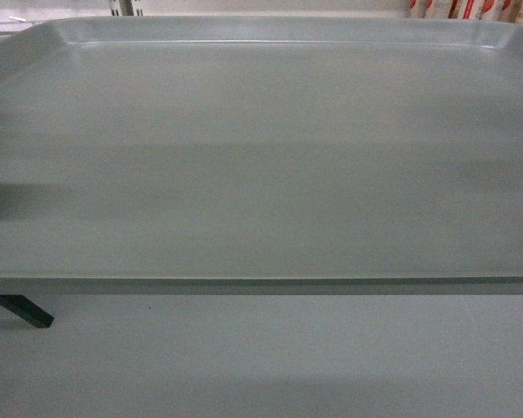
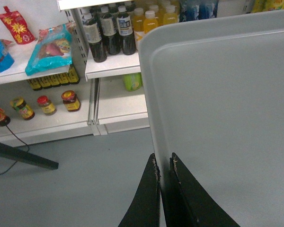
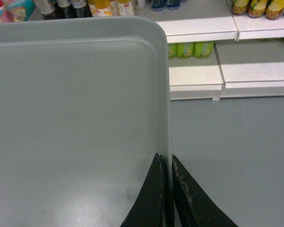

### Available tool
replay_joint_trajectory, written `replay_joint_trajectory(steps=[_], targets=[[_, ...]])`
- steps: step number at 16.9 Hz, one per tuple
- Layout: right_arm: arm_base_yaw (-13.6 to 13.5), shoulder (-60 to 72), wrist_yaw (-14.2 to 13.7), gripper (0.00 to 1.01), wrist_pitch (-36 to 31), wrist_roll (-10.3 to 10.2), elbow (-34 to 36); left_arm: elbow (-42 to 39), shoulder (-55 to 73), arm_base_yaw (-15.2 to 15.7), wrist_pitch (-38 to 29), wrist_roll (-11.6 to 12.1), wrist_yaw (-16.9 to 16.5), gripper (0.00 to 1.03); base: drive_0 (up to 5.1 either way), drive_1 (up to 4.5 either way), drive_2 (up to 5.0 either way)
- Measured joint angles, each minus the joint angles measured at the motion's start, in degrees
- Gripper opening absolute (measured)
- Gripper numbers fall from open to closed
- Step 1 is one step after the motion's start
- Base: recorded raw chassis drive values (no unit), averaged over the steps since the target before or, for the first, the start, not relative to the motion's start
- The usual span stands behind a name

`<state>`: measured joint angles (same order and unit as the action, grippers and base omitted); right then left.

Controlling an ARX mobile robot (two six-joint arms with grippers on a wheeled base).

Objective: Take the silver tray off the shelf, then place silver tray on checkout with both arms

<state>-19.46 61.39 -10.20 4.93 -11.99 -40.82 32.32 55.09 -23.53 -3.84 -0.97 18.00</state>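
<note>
The silver tray [image 1: 261,165] is held level in the air above the grey floor [image 3: 232,151], clear of the shelf [image 2: 114,66] seen behind it, and fills nearly the whole head view. The left gripper [image 2: 164,163] pinches the tray's left rim, its black jaws nearly closed with the rim between them. The right gripper [image 3: 166,161] clamps the right rim the same way. Dark bottles [image 2: 109,33] and small jars [image 2: 47,105] line the shelves beyond the tray's far corners.
</note>
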Motion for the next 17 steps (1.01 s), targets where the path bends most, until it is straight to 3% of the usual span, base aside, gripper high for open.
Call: replay_joint_trajectory(steps=[17], targets=[[0.0,0.0,-0.04,0.03,-0.02,0.0,-0.04,0.0,-0.02,0.0,0.09,0.02,0.07,0.04,0.0,-4.14,4.2]])
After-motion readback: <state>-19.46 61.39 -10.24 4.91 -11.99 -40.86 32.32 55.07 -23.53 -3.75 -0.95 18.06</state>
